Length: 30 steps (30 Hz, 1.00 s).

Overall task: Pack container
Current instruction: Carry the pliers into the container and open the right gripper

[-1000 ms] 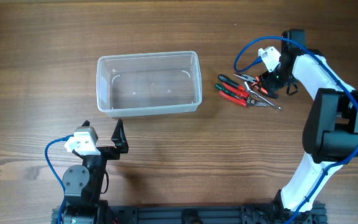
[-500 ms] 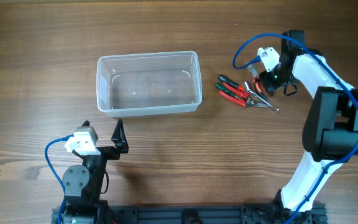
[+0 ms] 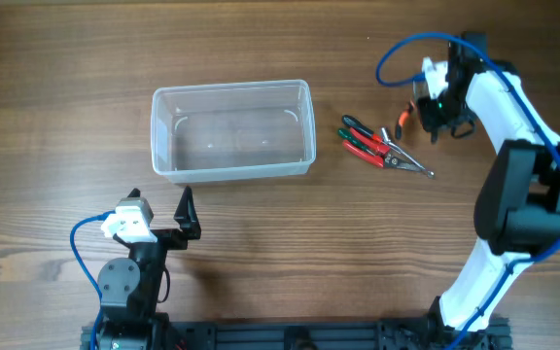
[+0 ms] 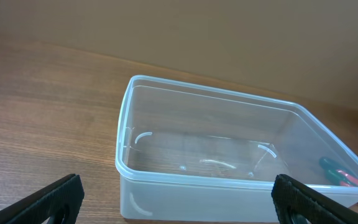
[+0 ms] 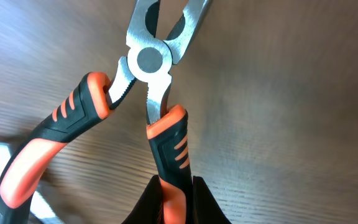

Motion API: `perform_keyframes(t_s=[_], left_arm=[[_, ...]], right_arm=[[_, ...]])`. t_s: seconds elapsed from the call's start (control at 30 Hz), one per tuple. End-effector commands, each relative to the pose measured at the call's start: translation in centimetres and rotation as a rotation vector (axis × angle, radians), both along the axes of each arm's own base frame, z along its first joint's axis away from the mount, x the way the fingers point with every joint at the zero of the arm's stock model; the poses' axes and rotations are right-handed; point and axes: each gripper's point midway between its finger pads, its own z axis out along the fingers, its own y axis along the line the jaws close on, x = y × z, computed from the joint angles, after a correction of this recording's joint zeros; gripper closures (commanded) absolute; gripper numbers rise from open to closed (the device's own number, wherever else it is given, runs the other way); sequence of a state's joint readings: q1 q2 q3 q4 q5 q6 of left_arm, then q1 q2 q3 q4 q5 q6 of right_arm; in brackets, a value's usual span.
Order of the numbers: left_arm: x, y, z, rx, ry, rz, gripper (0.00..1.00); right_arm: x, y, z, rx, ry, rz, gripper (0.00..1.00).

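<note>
Holding orange-handled pliers (image 5: 148,62) by one handle, my right hand (image 5: 176,190) is clamped tight. My left hand (image 4: 179,202) sits wide open, empty. The container (image 3: 231,86) on the table (image 3: 66,117) holds nothing; other tools (image 3: 377,146) lie near it, so I judge packing barely started.

object: container (image 3: 232,86), clear see-through plastic tub
shape: rectangular, rounded corners, raised rim, shallow
pose: upright, open top facing up, long sides running left-right in the overhead view
place: flat on the wooden table (image 3: 66,78), left of centre
look-through: wood grain visible through floor and walls
left wrist view: one long wall faces the camera
</note>
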State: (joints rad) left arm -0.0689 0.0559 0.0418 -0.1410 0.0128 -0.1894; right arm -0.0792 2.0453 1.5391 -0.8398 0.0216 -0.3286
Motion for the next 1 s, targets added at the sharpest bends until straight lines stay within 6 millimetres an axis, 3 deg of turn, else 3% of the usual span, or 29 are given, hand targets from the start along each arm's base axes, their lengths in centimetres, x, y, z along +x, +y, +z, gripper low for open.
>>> perform_keyframes(t_s=[0.0, 0.07, 0.17, 0.2, 0.3, 0.37, 0.53, 0.67, 0.83, 0.97], left_arm=[[0.0, 0.2, -0.2, -0.008, 0.004, 0.010, 0.00], [0.0, 0.2, -0.2, -0.008, 0.005, 0.010, 0.00], [0.0, 0.2, -0.2, -0.008, 0.004, 0.010, 0.00], [0.0, 0.2, -0.2, -0.008, 0.004, 0.010, 0.00], [0.0, 0.2, -0.2, -0.008, 0.005, 0.010, 0.00], [0.0, 0.2, -0.2, -0.008, 0.004, 0.010, 0.00], [0.0, 0.2, -0.2, -0.008, 0.004, 0.010, 0.00], [0.0, 0.2, -0.2, -0.008, 0.004, 0.010, 0.00], [0.0, 0.2, -0.2, -0.008, 0.004, 0.010, 0.00], [0.0, 0.2, -0.2, -0.008, 0.004, 0.010, 0.00]], right_arm=[[2.8, 8.7, 13.9, 0.196, -0.332, 0.173, 0.96], [2.2, 12.2, 17.3, 0.246, -0.411, 0.258, 0.96], [0.5, 17.4, 20.7, 0.313, -0.483, 0.396, 0.96], [-0.8, 20.4, 21.5, 0.324, -0.497, 0.511, 0.96], [-4.5, 25.7, 20.7, 0.250, -0.487, 0.924, 0.96], [-6.4, 28.0, 19.1, 0.153, -0.467, 1.167, 0.96], [-6.4, 31.0, 15.6, 0.076, -0.432, 1.309, 0.95], [-5.2, 32.3, 11.4, 0.089, -0.379, 1.365, 0.96], [-3.1, 32.3, 5.9, 0.024, -0.311, 1.369, 0.96], [-2.2, 32.5, 3.4, 0.008, -0.292, 1.372, 0.96]])
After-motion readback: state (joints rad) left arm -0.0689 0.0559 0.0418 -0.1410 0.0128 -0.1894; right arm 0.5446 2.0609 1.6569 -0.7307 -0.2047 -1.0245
